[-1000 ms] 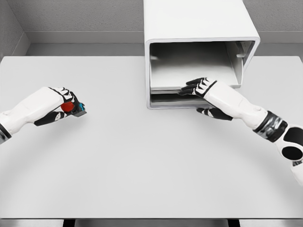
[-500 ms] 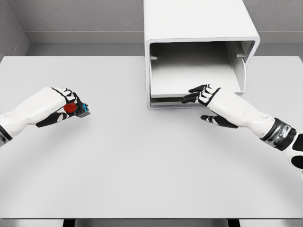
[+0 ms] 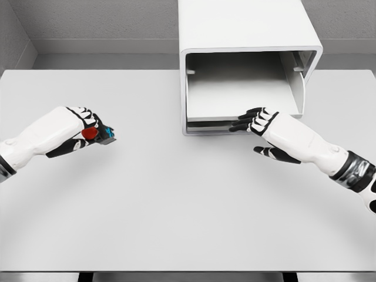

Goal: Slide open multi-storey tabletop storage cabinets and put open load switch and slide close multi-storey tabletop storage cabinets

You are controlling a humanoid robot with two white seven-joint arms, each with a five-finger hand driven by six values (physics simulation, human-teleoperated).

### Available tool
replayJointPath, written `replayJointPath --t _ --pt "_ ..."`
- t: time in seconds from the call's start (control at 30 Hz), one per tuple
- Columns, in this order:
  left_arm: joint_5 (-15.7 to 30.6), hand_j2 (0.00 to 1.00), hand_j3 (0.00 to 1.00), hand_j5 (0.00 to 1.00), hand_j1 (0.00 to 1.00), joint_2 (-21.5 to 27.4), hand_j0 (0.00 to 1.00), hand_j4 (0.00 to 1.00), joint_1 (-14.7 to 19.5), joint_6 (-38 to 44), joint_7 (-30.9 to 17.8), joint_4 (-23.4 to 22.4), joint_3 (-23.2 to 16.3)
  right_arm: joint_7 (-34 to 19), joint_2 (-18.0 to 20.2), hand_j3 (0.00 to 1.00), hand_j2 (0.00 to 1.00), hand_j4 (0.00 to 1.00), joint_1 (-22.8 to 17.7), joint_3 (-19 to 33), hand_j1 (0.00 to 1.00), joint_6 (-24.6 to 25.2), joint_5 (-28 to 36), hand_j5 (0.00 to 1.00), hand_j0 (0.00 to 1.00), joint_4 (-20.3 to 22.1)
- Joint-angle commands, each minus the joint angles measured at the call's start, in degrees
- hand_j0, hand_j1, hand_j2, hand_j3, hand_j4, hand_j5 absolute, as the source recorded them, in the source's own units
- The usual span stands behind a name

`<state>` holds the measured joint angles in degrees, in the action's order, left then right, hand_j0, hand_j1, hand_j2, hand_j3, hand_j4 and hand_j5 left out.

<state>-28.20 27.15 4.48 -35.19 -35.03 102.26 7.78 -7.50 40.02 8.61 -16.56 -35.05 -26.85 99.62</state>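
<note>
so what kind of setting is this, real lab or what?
Likely a simulated test bench, not a real lab: a bare white table against plain grey walls, one white storage cabinet with its front open, and the left hand holding a small load switch.

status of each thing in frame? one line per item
cabinet: upright at table's far edge, front open.
tray: inside cabinet, empty.
load switch: off the table, in left hand.
left hand: shut on load switch.
right hand: open, fingers at tray's front edge.
table: bare in front.
</note>
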Motion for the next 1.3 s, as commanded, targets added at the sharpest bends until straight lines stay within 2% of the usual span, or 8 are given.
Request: replayJointPath --t 0.0,0.3,0.43,0.63,0.77,0.87,1.27 --pt "0.86 0.40 0.40 0.40 0.40 0.01 0.40 0.40 0.00 0.19 0.03 0.48 -0.05 0.03 0.50 0.81 0.81 0.81 -0.17 0.56 0.81 0.05 0.48 0.81 0.81 0.31" --pt "1.65 0.40 0.40 0.40 0.40 0.09 0.40 0.40 -0.35 0.19 0.03 0.83 0.04 -0.06 0.85 0.80 0.80 0.80 -3.16 6.98 0.80 0.05 0.66 0.80 0.80 1.37" --pt "2.36 0.40 0.40 0.40 0.40 0.18 0.40 0.40 -0.35 0.19 0.03 0.83 -0.05 0.03 0.58 0.72 0.72 0.72 -3.34 8.91 0.72 0.05 0.75 0.72 0.72 1.37" --pt "3.59 0.40 0.40 0.40 0.40 0.09 0.40 0.40 -0.18 0.19 0.03 0.83 -0.05 0.03 0.76 0.62 0.62 0.62 -6.33 14.36 0.62 0.05 0.75 0.62 0.62 1.37" --pt "4.73 0.40 0.40 0.40 0.40 -0.35 0.40 0.40 0.26 0.19 0.03 0.92 -0.22 0.03 0.85 0.62 0.62 0.62 -7.91 16.12 0.62 0.05 0.75 0.62 0.62 1.37" --pt "6.48 0.40 0.40 0.40 0.40 -0.43 0.40 0.40 0.44 0.19 0.03 0.92 -0.49 0.21 0.85 0.63 0.63 0.63 -11.25 18.41 0.63 0.05 0.75 0.63 0.63 1.37" --pt "7.28 0.40 0.40 0.40 0.40 -0.43 0.40 0.40 2.90 0.19 0.03 0.92 -0.84 0.12 0.85 0.65 0.65 0.65 -14.68 19.46 0.65 0.05 0.22 0.65 0.65 1.02"
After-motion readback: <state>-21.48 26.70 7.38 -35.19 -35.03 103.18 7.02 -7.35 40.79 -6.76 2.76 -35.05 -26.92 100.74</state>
